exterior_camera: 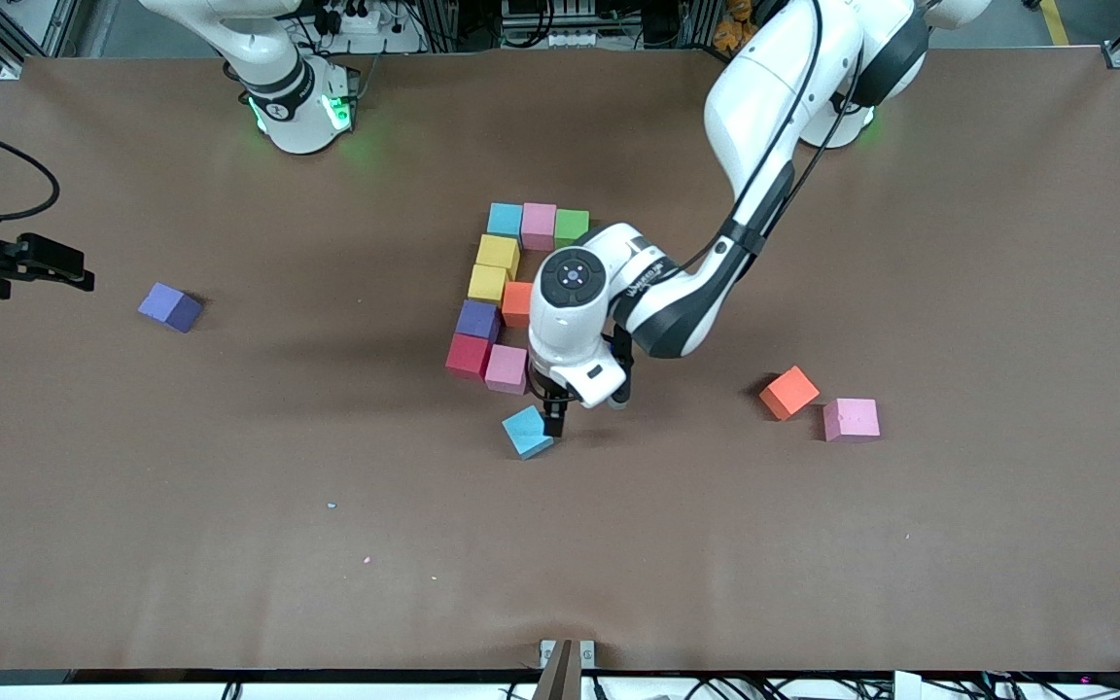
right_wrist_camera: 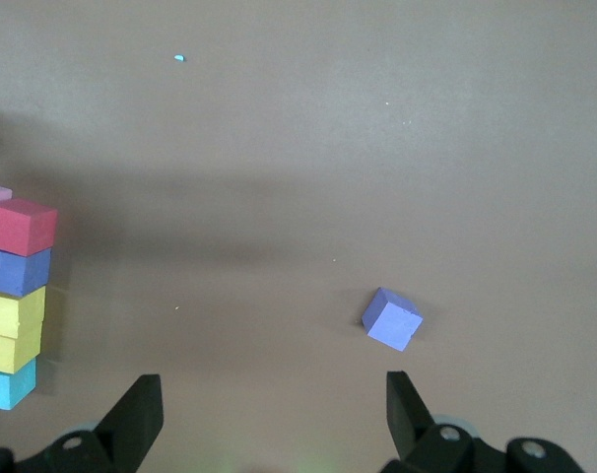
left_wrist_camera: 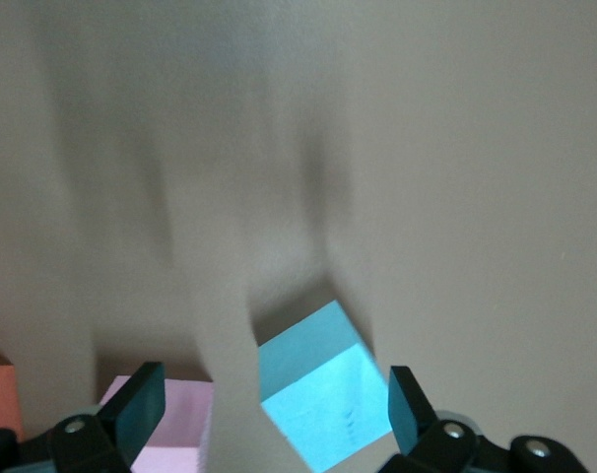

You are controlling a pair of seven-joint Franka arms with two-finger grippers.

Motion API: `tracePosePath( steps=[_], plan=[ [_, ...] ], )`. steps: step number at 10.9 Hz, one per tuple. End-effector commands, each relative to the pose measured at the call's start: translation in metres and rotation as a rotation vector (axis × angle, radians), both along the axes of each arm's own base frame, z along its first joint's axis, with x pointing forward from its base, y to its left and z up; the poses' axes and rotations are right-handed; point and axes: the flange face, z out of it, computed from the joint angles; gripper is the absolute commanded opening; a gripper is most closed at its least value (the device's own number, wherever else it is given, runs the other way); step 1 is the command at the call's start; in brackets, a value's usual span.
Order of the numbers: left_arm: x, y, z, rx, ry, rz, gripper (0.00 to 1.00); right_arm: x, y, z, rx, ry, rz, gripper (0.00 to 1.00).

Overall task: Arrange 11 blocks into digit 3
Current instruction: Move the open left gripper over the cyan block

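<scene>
Here I see the left arm bent down mid-frame, its left gripper point(exterior_camera: 554, 420) spread wide, touching a tilted light blue block point(exterior_camera: 527, 432) just below the unfinished digit 3 point(exterior_camera: 511, 292) at centre; the right gripper point(right_wrist_camera: 269, 419) waits unclenched high above a lone purple block point(right_wrist_camera: 392, 318); no containers show.

The left arm is being reached out from its base over the middle of the table, with the wrist bent downward and the left gripper point(exterior_camera: 554, 424) being held low with its fingers point(left_wrist_camera: 139, 409) spread wide. The right arm is being kept waiting at its own end, the right gripper point(right_wrist_camera: 269, 419) likewise being held open, with nothing between its fingers.
</scene>
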Motion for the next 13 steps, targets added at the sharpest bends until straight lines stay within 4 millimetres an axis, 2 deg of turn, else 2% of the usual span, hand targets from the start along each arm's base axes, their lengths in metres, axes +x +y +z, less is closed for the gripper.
tracePosePath(
  steps=[1, 6, 8, 13],
  plan=[
    [0.002, 0.006, 0.004, -0.018, 0.034, 0.135, 1.00, 0.001, 0.000, 0.004, 0.004, 0.004, 0.006, 1.00],
    [0.005, -0.006, -0.003, -0.142, -0.005, 0.340, 1.00, 0.000, -0.002, 0.003, 0.004, 0.006, 0.004, 1.00],
    [0.007, -0.010, -0.015, -0.184, -0.015, 0.376, 1.00, 0.000, -0.001, 0.003, 0.004, 0.006, 0.006, 1.00],
    [0.006, -0.015, -0.030, -0.240, -0.010, 0.438, 1.00, 0.000, -0.001, 0.003, 0.004, 0.006, 0.006, 1.00]
  ],
)
